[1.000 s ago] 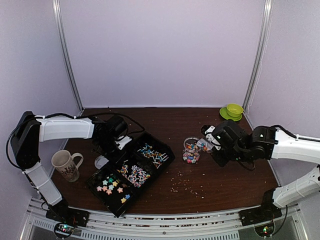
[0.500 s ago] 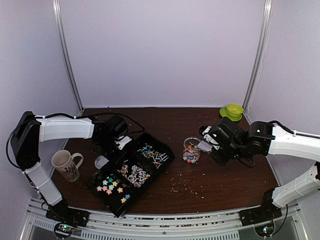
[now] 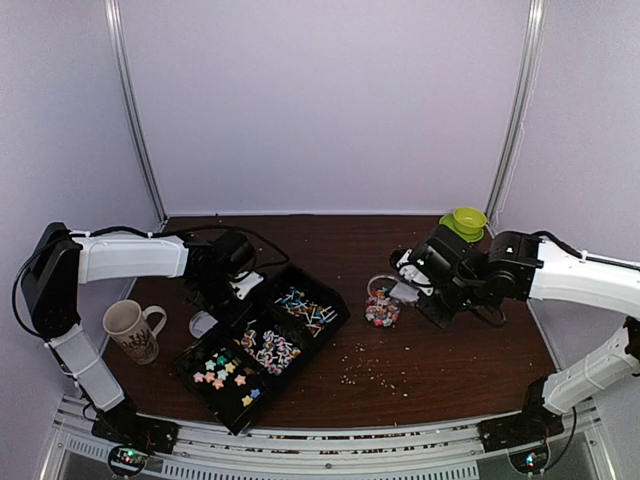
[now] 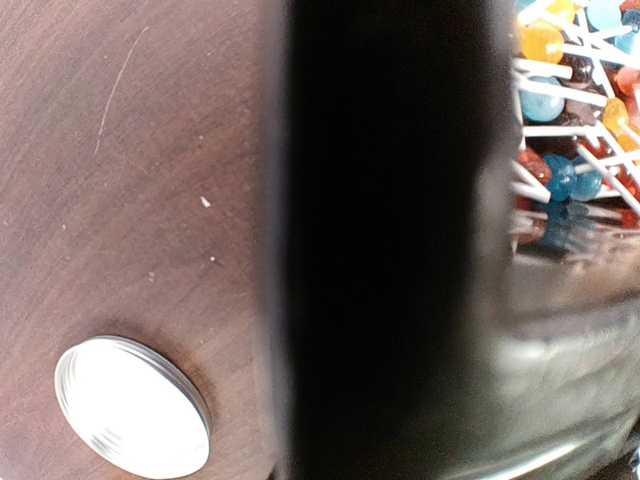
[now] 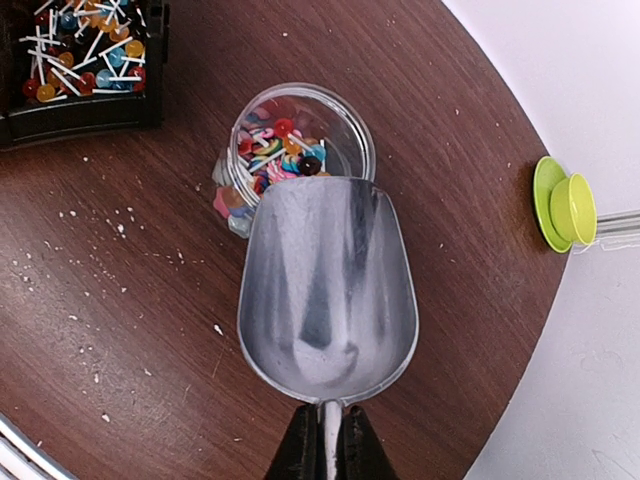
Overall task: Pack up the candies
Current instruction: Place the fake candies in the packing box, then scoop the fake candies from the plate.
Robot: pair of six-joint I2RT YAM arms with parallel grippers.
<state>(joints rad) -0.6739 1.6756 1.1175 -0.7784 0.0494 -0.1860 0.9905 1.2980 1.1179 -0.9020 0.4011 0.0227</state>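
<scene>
The candies lie in a black three-part tray (image 3: pixel 330 322): pastel star pieces (image 3: pixel 225 370), swirled ones (image 3: pixel 268 348) and ball-headed sticks (image 3: pixel 305 308). More candies (image 5: pixel 275 150) fill a clear jar (image 3: pixel 382 300) to the tray's right. My right gripper (image 5: pixel 325 440) is shut on the handle of an empty metal scoop (image 5: pixel 325 290), whose tip lies over the jar's near rim. My left gripper (image 3: pixel 238 287) is at the tray's far left wall. In the left wrist view that black wall (image 4: pixel 390 240) fills the middle and hides the fingers, with the stick candies (image 4: pixel 575 120) beyond it.
A round silver lid (image 4: pixel 130 420) lies on the table just left of the tray. A patterned mug (image 3: pixel 130 330) stands near the left edge. A green bowl (image 3: pixel 463 222) sits at the back right. Pale crumbs (image 3: pixel 365 365) are strewn in front of the jar.
My right arm has shifted and turned only slightly, keeping the scoop's tip over the jar. The left arm and the tray have not moved.
</scene>
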